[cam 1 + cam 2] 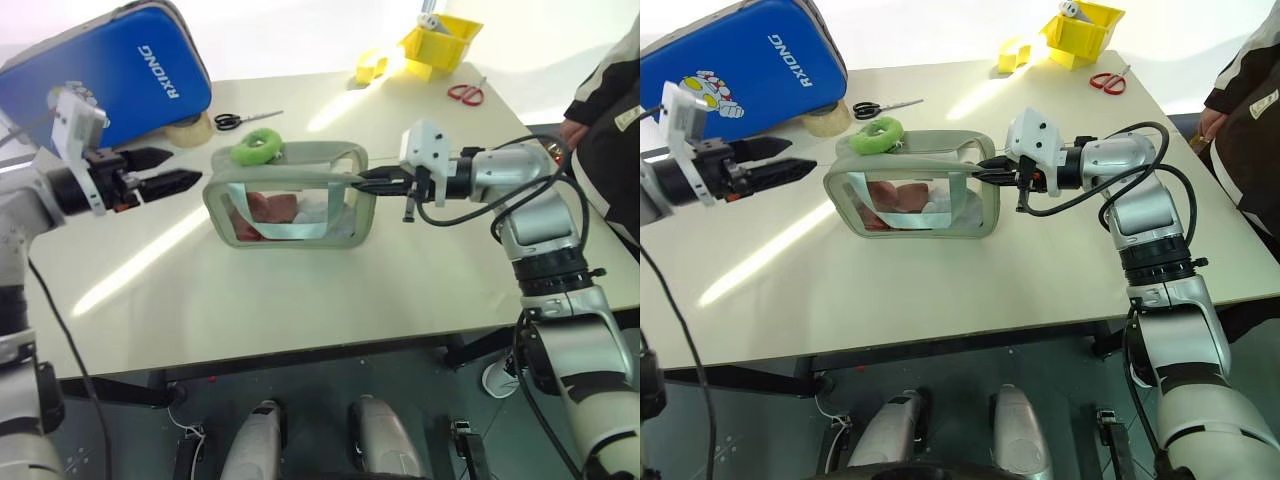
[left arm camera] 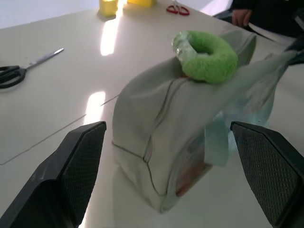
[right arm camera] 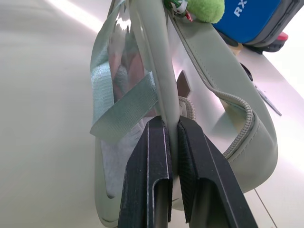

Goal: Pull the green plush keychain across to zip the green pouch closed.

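Keychain (image 1: 258, 146) resting on top of the pouch (image 1: 290, 195), at the pouch's left end, away from the right claw. Zipper looks open along the top from the keychain to the right-hand end. Pouch upright mid-table (image 1: 300, 300), red and white contents showing through the clear side.

Right claw (image 1: 362, 181) clenched on the pouch's right edge, pinning it. Left claw (image 1: 185, 170) released, fingers wide apart, hanging just beside the pouch's left end, touching nothing.

Looks like the pull still to be done. Left to do, at a guess: taking hold on the left, then the pull.

Farther out: blue case (image 1: 120, 70), black scissors (image 1: 245, 119), yellow bin (image 1: 440, 42), a person's sleeve at the right edge.
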`<state>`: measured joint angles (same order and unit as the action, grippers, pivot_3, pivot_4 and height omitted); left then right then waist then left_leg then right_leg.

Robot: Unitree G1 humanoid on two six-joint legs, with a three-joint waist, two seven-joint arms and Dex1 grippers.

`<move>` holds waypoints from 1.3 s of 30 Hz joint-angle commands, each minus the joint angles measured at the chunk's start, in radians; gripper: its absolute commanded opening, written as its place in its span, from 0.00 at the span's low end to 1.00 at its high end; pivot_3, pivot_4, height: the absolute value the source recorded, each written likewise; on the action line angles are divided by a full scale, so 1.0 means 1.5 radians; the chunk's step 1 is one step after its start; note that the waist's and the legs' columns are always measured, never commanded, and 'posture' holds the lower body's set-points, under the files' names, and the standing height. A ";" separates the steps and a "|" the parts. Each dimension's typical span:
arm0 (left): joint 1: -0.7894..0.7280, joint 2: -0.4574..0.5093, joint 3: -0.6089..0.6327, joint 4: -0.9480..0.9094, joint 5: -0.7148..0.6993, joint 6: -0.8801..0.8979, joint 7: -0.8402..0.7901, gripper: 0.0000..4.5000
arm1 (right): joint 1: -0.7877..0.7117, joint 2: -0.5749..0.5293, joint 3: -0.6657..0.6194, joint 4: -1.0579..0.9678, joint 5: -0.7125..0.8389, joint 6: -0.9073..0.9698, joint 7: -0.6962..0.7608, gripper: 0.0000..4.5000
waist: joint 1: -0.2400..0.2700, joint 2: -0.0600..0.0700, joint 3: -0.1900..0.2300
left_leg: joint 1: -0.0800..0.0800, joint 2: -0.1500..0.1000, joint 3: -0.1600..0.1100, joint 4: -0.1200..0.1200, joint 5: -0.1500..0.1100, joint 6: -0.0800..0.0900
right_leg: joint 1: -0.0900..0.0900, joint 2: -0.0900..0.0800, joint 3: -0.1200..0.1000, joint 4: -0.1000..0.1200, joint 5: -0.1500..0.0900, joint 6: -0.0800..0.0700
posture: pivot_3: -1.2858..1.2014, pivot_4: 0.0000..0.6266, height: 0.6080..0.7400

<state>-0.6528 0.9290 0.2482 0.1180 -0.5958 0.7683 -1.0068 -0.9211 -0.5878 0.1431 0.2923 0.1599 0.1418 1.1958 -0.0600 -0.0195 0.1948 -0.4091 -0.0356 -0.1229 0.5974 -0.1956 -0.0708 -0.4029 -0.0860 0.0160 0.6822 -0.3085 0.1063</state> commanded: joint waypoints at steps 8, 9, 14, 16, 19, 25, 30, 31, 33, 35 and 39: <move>0.018 -0.014 -0.097 -0.001 0.088 -0.127 -0.053 1.00 | -0.023 0.006 -0.002 -0.007 0.003 -0.006 0.006 0.00 | 0.000 0.000 0.000 | 0.000 0.000 0.001 0.000 0.000 0.000 | 0.000 0.000 0.000 0.000 0.000 0.000 | 0.52 0.24 1.00; 0.013 -0.018 -0.100 0.009 0.094 -0.135 -0.052 1.00 | -0.024 0.006 -0.002 -0.005 0.003 -0.006 0.006 0.00 | -0.001 0.000 0.000 | 0.000 0.000 0.001 0.000 0.000 0.000 | 0.000 0.000 0.000 0.000 0.000 0.000 | 0.52 0.24 1.00; -0.015 -0.046 -0.092 0.046 0.097 -0.148 -0.041 1.00 | -0.020 0.006 -0.003 -0.011 0.003 -0.005 0.003 0.00 | -0.001 0.000 0.000 | 0.000 0.000 0.001 0.000 0.000 0.000 | 0.000 0.000 0.000 0.000 0.000 0.000 | 0.52 0.24 1.00; -0.017 -0.047 -0.091 0.045 0.094 -0.143 -0.047 0.88 | -0.017 0.005 -0.004 -0.015 0.003 -0.004 0.003 0.00 | -0.003 0.000 0.000 | 0.000 0.000 0.001 0.000 0.000 0.000 | 0.000 0.000 0.000 0.000 0.000 0.000 | 0.52 0.24 1.00; -0.015 -0.045 -0.089 0.041 0.089 -0.135 -0.055 0.59 | -0.016 0.004 -0.004 -0.016 0.004 -0.003 0.002 0.00 | -0.004 0.000 0.000 | 0.000 0.000 0.001 0.000 0.000 0.000 | 0.000 0.000 0.000 0.000 0.000 0.000 | 0.52 0.24 1.00; -0.006 -0.048 -0.096 0.034 0.095 -0.132 -0.060 0.01 | -0.018 0.006 -0.004 -0.018 0.004 -0.001 0.000 0.00 | -0.004 0.000 0.000 | 0.000 0.000 0.001 0.000 0.000 0.000 | 0.000 0.000 0.000 0.000 0.000 0.000 | 0.52 0.24 1.00; -0.006 -0.052 -0.093 0.034 0.096 -0.127 -0.051 0.01 | -0.022 0.008 -0.006 -0.022 0.009 0.009 -0.003 0.00 | -0.004 0.000 0.000 | 0.000 0.000 0.001 0.000 0.000 0.000 | 0.000 0.000 0.000 0.000 0.000 0.000 | 0.52 0.24 1.00; -0.007 -0.052 -0.090 0.034 0.096 -0.124 -0.045 0.01 | -0.024 0.010 -0.009 -0.023 0.013 0.017 -0.005 0.00 | -0.004 0.000 0.000 | 0.000 0.000 0.001 0.000 0.000 0.000 | 0.000 0.000 0.000 0.000 0.000 0.000 | 0.52 0.24 1.00; -0.010 -0.051 -0.085 0.034 0.096 -0.121 -0.039 0.00 | -0.028 0.012 -0.013 -0.026 0.022 0.036 -0.007 0.18 | -0.005 0.000 0.000 | 0.000 0.000 0.001 0.000 0.000 0.000 | 0.000 0.000 0.000 0.000 0.000 0.000 | 0.52 0.24 1.00; -0.011 -0.047 -0.082 0.038 0.101 -0.125 -0.034 0.00 | -0.030 0.011 -0.015 -0.031 0.028 0.048 -0.005 0.35 | -0.005 0.000 0.000 | 0.000 0.000 0.001 0.000 0.000 0.000 | 0.000 0.000 0.000 0.000 0.000 0.000 | 0.52 0.24 1.00; -0.006 -0.042 -0.079 0.039 0.104 -0.130 -0.031 0.00 | -0.035 -0.002 -0.025 -0.048 0.043 0.080 0.003 0.83 | -0.005 0.000 0.000 | 0.000 0.000 0.001 0.000 0.000 0.000 | 0.000 0.000 0.000 0.000 0.000 0.000 | 0.52 0.24 1.00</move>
<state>-0.6613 0.8450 0.0935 0.1928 -0.4444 0.5826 -1.0609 -0.9381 -0.5740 0.1446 0.2673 0.1961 0.2493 1.1956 -0.0675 -0.0195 0.1948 -0.4091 -0.0355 -0.1220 0.5973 -0.1957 -0.0706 -0.4032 -0.0861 0.0163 0.6823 -0.3086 0.1065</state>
